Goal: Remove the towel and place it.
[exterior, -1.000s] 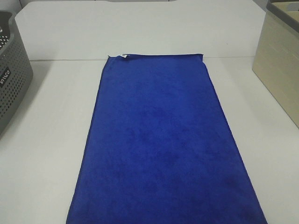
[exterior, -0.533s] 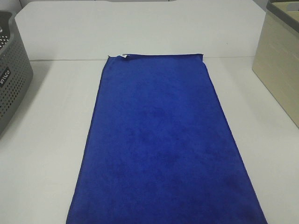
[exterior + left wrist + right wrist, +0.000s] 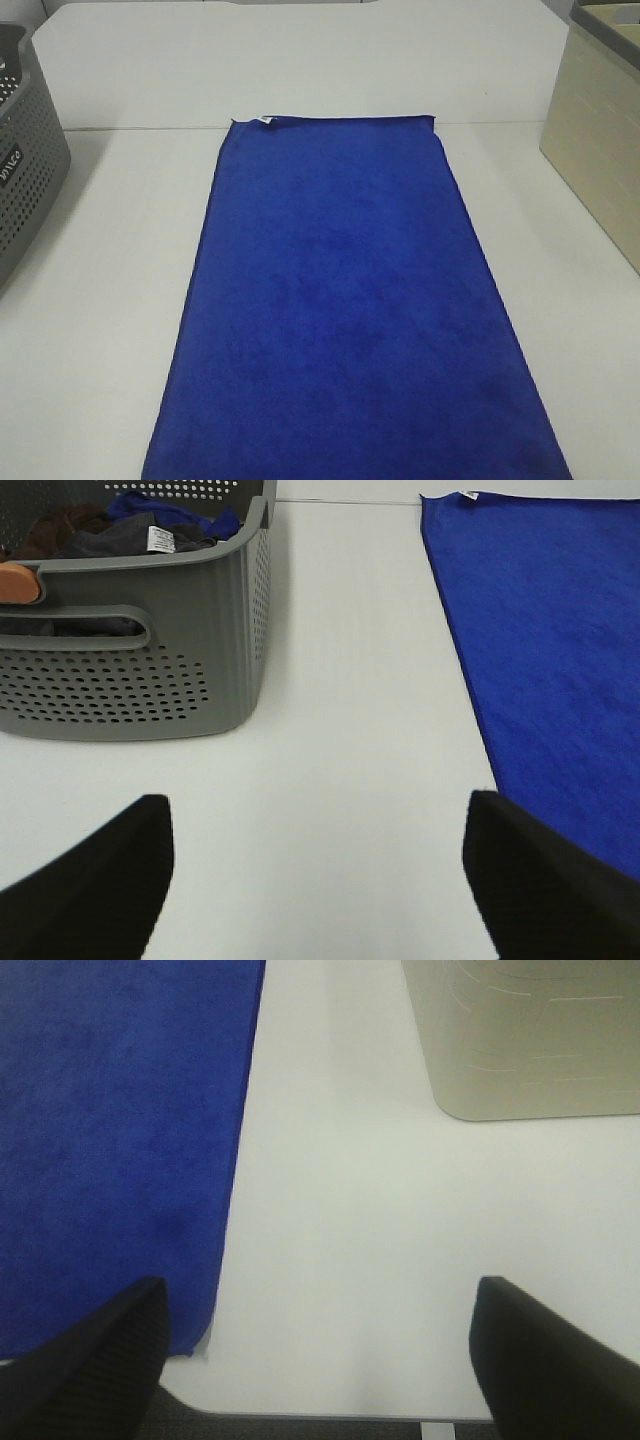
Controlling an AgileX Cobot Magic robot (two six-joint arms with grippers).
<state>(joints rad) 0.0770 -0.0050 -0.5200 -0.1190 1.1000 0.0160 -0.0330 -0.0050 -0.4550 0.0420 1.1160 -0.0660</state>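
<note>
Towel (image 3: 345, 310) lies flat, full length down the middle of the white desk (image 3: 95, 300), white tag (image 3: 265, 120) at its far left corner, so either long edge is free to pinch. Left gripper (image 3: 315, 870) and right gripper (image 3: 315, 1350) hang w/ jaws spread wide, empty, over bare desk just beside those edges. Grey perforated basket (image 3: 150, 680) w/ clothes sits on the left, beige bin (image 3: 520, 1040) on the right; likely drop spots, can't tell which.

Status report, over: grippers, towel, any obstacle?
Left gripper open, empty. Right gripper open, empty. Towel flat on table, untouched. Nothing on it.
</note>
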